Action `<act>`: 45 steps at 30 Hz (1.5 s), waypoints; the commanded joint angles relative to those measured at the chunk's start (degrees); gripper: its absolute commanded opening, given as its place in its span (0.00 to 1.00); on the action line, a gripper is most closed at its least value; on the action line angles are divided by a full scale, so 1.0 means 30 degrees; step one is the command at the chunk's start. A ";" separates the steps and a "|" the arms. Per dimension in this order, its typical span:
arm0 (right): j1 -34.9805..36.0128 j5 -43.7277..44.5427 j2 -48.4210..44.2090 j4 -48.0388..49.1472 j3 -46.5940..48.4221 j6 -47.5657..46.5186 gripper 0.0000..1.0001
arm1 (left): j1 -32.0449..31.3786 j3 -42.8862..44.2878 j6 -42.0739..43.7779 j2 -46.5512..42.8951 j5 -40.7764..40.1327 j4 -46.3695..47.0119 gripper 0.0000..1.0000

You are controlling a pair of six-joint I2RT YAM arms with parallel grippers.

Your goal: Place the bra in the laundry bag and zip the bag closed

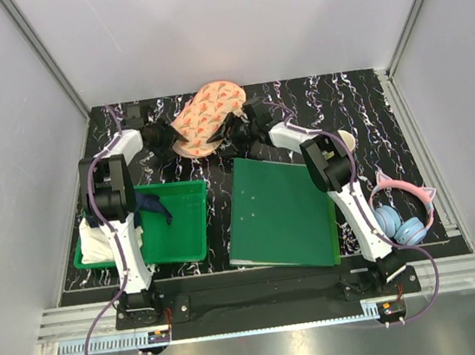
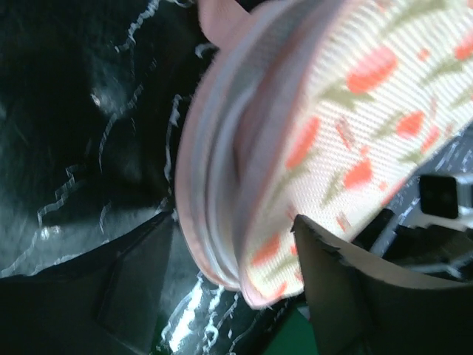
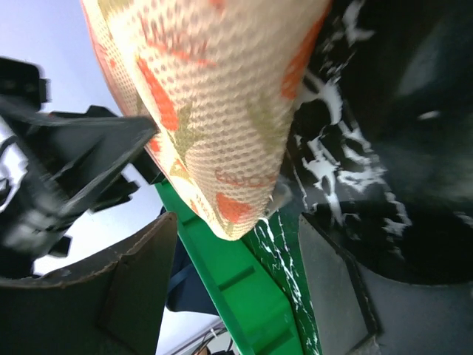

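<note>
Peach laundry bag (image 1: 206, 118) tilted between left gripper (image 1: 166, 137) and right gripper (image 1: 229, 126)

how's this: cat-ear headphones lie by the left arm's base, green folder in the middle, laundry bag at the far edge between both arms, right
Not quite. The top external view shows the cat-ear headphones beside the right arm's base, not the left. The rest holds: green folder in the middle, laundry bag at the far edge between both arms.
</note>
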 commanded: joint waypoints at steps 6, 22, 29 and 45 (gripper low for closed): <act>-0.0629 0.0306 0.0070 -0.1251 0.2229 -0.1928 0.69 | 0.0716 0.1312 -0.0029 0.1278 0.0183 0.0173 0.33; -0.0541 0.0804 0.0073 -0.1984 0.2439 -0.3012 0.64 | 0.1130 0.2982 0.0323 0.2246 0.2086 0.0056 0.16; -0.0365 0.0980 0.2180 -0.2130 0.5012 -0.2662 0.62 | 0.1130 0.2017 0.0029 0.1719 0.2527 0.0348 0.13; -0.0014 0.1857 0.1334 -0.2130 0.6099 0.3372 0.14 | 0.0427 -0.3133 0.3427 -0.6156 -0.3588 0.1371 0.65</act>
